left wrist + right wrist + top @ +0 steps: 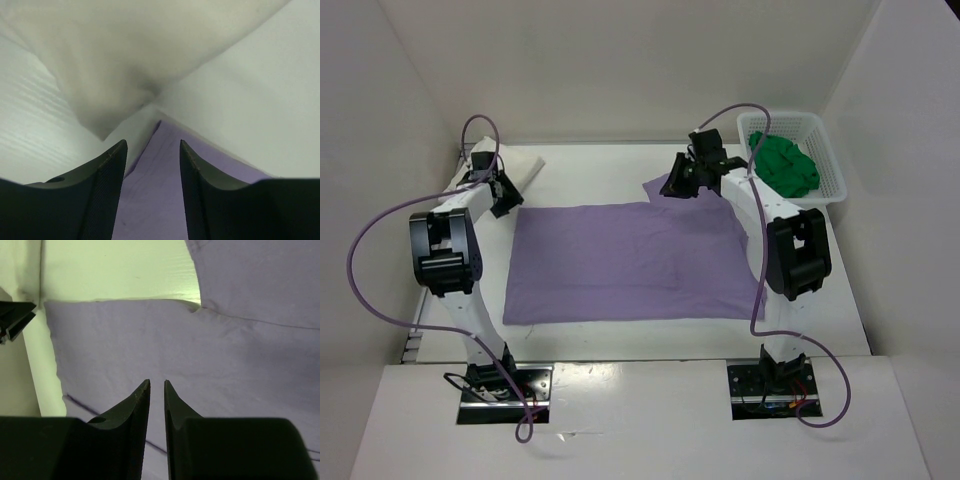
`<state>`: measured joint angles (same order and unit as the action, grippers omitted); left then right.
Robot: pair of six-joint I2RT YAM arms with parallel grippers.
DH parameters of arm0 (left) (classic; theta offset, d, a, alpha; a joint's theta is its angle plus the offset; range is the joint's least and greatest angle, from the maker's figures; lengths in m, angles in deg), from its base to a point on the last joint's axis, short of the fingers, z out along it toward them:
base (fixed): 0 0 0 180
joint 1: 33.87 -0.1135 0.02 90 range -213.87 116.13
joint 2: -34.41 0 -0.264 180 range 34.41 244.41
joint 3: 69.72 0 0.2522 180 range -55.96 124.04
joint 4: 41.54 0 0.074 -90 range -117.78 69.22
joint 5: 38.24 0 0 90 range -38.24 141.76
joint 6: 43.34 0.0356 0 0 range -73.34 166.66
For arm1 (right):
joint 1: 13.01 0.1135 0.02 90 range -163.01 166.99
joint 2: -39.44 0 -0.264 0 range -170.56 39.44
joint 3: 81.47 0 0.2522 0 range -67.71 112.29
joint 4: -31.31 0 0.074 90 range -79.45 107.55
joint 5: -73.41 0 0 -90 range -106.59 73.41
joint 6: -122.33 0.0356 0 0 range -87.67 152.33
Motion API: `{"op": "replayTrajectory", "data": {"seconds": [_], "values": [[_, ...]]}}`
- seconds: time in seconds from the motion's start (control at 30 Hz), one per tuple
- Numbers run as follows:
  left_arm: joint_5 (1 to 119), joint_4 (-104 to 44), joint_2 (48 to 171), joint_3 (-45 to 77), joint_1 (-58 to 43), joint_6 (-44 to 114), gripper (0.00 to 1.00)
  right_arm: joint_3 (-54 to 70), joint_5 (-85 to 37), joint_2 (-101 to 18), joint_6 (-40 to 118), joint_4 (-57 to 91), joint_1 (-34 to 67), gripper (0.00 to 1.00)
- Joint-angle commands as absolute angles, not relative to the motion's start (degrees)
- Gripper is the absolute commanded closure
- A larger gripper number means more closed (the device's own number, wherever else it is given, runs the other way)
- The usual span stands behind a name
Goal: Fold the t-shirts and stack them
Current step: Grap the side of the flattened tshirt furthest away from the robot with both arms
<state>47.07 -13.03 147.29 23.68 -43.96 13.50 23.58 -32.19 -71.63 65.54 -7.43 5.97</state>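
Seemingly midway: purple shirt (630,262) lay half-folded at centre, green shirt (785,165) waited upper right; left gripper (152,165) gaped, right gripper (157,395) nearly closed, empty.

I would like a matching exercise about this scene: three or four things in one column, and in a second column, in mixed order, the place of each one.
Things:
1. purple t-shirt
2. green t-shirt
3. white t-shirt
4. right gripper

Places:
A. bunched inside the white basket at the far right
B. spread flat on the middle of the table
C. over the far right corner of the spread shirt, jaws nearly together
D. at the far left, beside the left gripper

Pairs: 1-B, 2-A, 3-D, 4-C
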Motion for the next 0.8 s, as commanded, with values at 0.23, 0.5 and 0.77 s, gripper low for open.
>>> {"op": "replayTrajectory", "data": {"seconds": [0.23, 0.5, 0.77], "values": [[47.63, -16.44, 151.92, 28.23, -43.8, 13.7, 0.52, 22.12, -35.84, -71.3, 64.5, -2.67, 6.23, 0.77], [47.1, -15.82, 154.99, 30.09, -42.13, 13.7, 0.56, 20.54, -36.37, -70.78, 65.73, -0.73, 6.23, 0.77], [47.1, -15.82, 156.14, 30.7, -41.61, 14.23, 0.69, 23.51, -33.3, -71.48, 65.73, -1.87, 6.23, 0.76]]}}
